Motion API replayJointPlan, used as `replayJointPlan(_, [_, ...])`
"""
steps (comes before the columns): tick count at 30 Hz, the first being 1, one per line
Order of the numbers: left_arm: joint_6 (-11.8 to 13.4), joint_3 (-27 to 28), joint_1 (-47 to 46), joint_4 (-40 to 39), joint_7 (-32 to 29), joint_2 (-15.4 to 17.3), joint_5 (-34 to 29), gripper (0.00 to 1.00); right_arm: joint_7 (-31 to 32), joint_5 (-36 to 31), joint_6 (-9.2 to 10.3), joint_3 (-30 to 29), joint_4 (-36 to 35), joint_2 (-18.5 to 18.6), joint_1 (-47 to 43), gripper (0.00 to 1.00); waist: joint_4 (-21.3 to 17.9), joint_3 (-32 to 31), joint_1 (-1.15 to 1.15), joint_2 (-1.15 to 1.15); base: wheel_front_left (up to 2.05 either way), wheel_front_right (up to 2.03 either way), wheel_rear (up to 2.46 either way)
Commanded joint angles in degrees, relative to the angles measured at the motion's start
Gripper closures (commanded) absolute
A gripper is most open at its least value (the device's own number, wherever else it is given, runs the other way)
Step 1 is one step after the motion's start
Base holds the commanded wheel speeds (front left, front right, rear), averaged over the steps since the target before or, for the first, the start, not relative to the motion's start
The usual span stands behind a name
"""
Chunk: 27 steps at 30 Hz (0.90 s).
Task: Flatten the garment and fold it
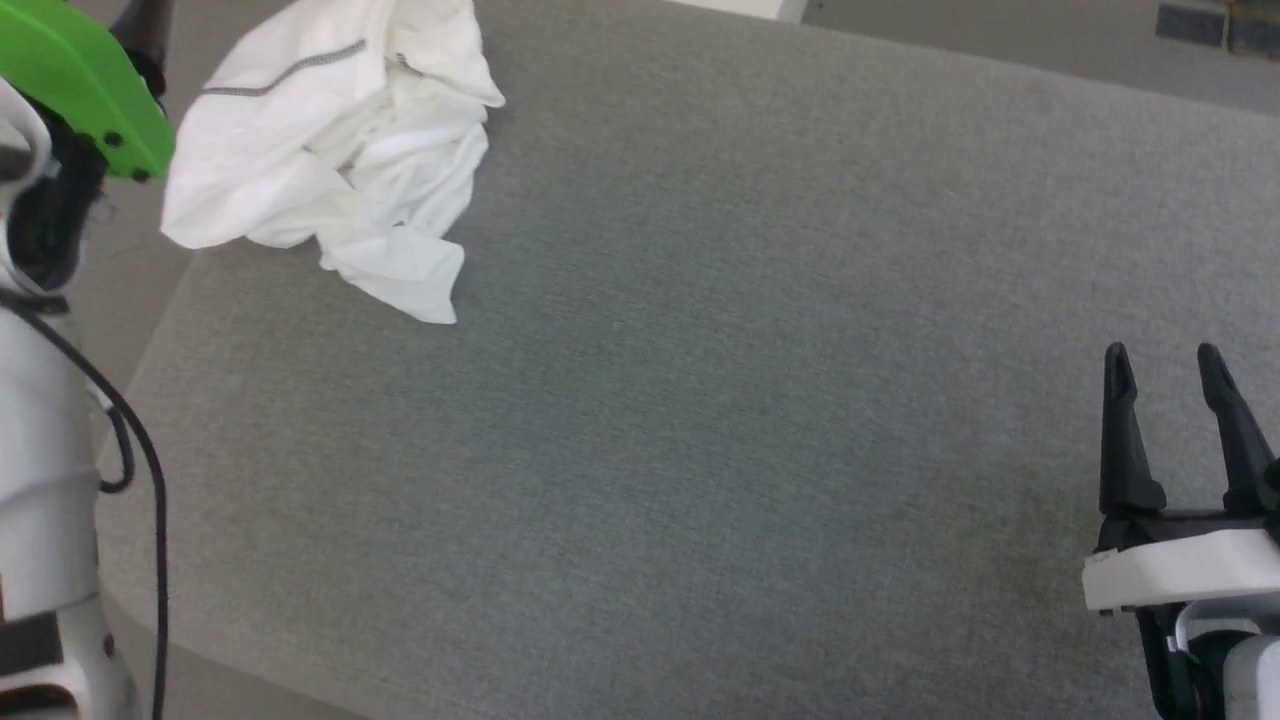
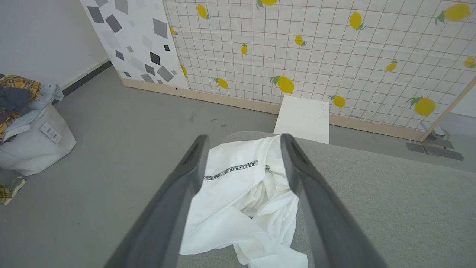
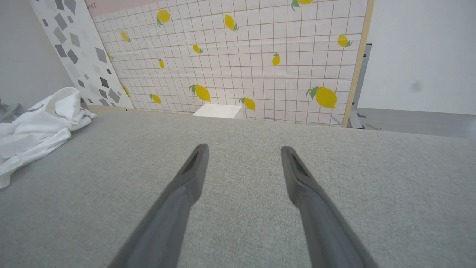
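Crumpled white T-shirt (image 1: 340, 150) lies at the far left corner of the grey tabletop (image 1: 700, 420); both hands open.
Head view: right hand (image 1: 1165, 365) spread at lower right, well apart from the T-shirt. Left wrist view: left hand (image 2: 243, 139) spread wide, fingers framing the T-shirt's zigzag seam. Right wrist view: bare tabletop under the fingers, T-shirt far left.

A grey, fabric-covered tabletop (image 1: 700, 420) carries a white shirt (image 1: 330, 150). The shirt lies crumpled in a heap at the 10 o'clock corner in the head view, reaching the left edge, a dark stitched seam facing up.
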<state>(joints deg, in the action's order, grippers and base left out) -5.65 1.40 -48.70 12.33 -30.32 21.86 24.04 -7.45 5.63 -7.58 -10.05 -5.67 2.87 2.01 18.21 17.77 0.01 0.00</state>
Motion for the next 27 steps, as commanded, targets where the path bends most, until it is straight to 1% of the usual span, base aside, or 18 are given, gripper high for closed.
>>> replayJointPlan(1, [0.48,-0.11,-1.55,0.93,-1.44,0.64,0.28,0.0,0.37,-0.48,0.09,0.05,-0.85,0.0,0.94,0.0,-2.63,3.04,-0.01,0.0,0.0,0.0,0.0])
replayJointPlan(4, [0.92,-0.68,-2.49,3.61,-6.72,1.08,1.22,0.0,0.95,-0.67,0.09,-0.04,-2.2,0.0,1.04,0.0,-3.86,4.68,-0.01,0.0,0.0,0.0,0.0])
replayJointPlan(7, [2.48,0.32,-2.91,5.08,-10.3,0.39,3.28,0.0,1.38,-1.02,0.09,-0.26,-3.64,0.0,1.3,0.0,-4.98,6.54,-0.01,0.0,0.0,0.0,0.0])
replayJointPlan(9, [3.19,0.82,-2.92,5.58,-11.08,0.29,3.88,0.0,1.78,-1.44,0.09,-0.45,-4.94,0.0,1.6,0.0,-5.56,7.85,-0.01,0.0,0.0,0.0,0.0])
replayJointPlan(12, [3.62,1.23,-2.69,6.64,-11.73,0.34,4.51,0.0,2.57,-2.18,0.09,-0.74,-7.22,0.0,2.26,0.0,-6.28,9.87,-0.01,0.0,0.0,0.0,0.0])
replayJointPlan(17, [4.29,0.76,-2.11,9.53,-14.96,0.55,5.09,0.0,3.75,-2.93,0.09,-1.1,-10.71,0.13,2.94,0.0,-6.87,12.61,-0.01,0.0,0.0,0.0,0.0])
replayJointPlan(21, [4.57,-0.47,-1.49,11.47,-17.6,0.91,4.69,0.0,4.37,-3.12,0.09,-1.31,-12.08,0.23,2.88,0.0,-7.07,13.74,-0.01,0.0,0.0,0.0,0.0])
replayJointPlan(24, [4.67,-1.53,-0.7,12.7,-19.35,1.76,3.84,0.0,4.64,-3.03,0.09,-1.13,-12.51,0.37,3.01,0.0,-7.52,14.31,-0.01,0.0,0.0,0.0,0.0])
replayJointPlan(27, [5.07,-1.89,0.39,13.73,-18.98,2.73,2.85,0.0,5.02,-2.99,0.09,-0.91,-12.92,0.55,3.28,0.0,-8.3,14.84,-0.01,0.0,0.0,0.0,0.0])
